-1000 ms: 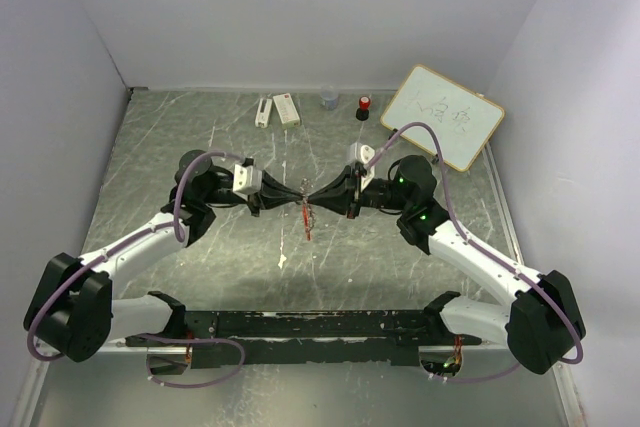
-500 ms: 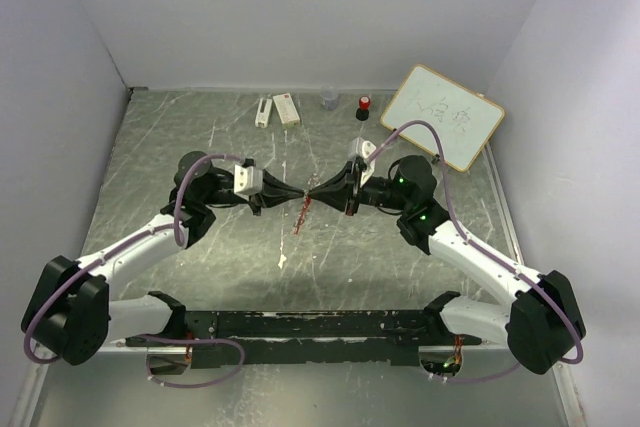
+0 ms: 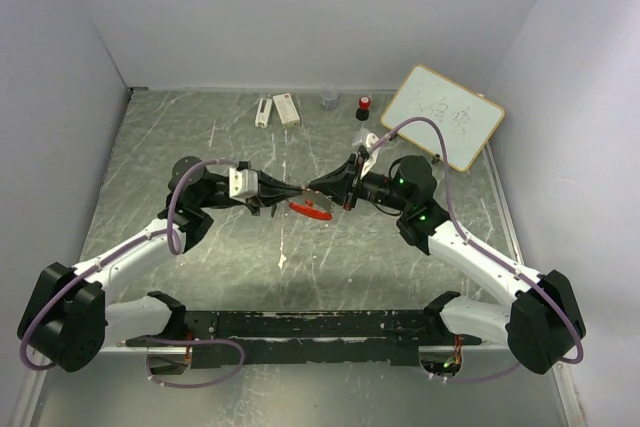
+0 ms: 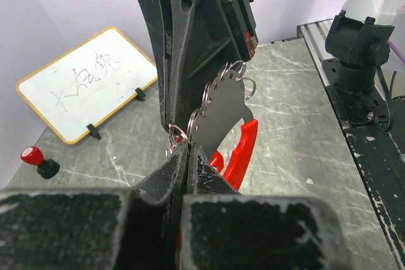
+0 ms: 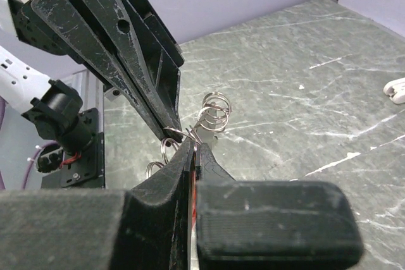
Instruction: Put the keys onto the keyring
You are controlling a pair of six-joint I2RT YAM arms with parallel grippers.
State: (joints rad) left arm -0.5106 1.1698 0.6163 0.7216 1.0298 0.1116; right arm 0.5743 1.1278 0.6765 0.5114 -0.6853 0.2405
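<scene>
The keyring (image 4: 221, 115) hangs off the table (image 3: 180, 147) near its centre, stretched between the two arms. The left gripper (image 3: 292, 193) comes in from 9 o'clock with its jaws pressed together on one of the small silver rings. The right gripper (image 3: 313, 190) comes in from 3 o'clock, its jaws likewise squeezed tight on the ring cluster (image 5: 215, 112) beside the curved grey piece. The red fob (image 3: 310, 209) dangles at about 5 o'clock from where the tips meet. The keys themselves cannot be picked out with any confidence. They may be hidden among the rings or behind the fingers. The main risk is judged to be the thinness of both grips. Each pinch sits at the very fingertip on thin wire, so a small twist or pull by either arm could let a ring spring free. The whole bunch would then drop to the table. Pulling the arms apart too hard could also bend the split ring, and the swinging fob could tug the grip off line. The only writing is on the whiteboard (image 3: 443, 116) at 2 o'clock, which carries a few handwritten dark strokes that look like Chinese characters but are not legible. The red-capped cylinder (image 3: 363, 106) at 1 o'clock shows no label.
</scene>
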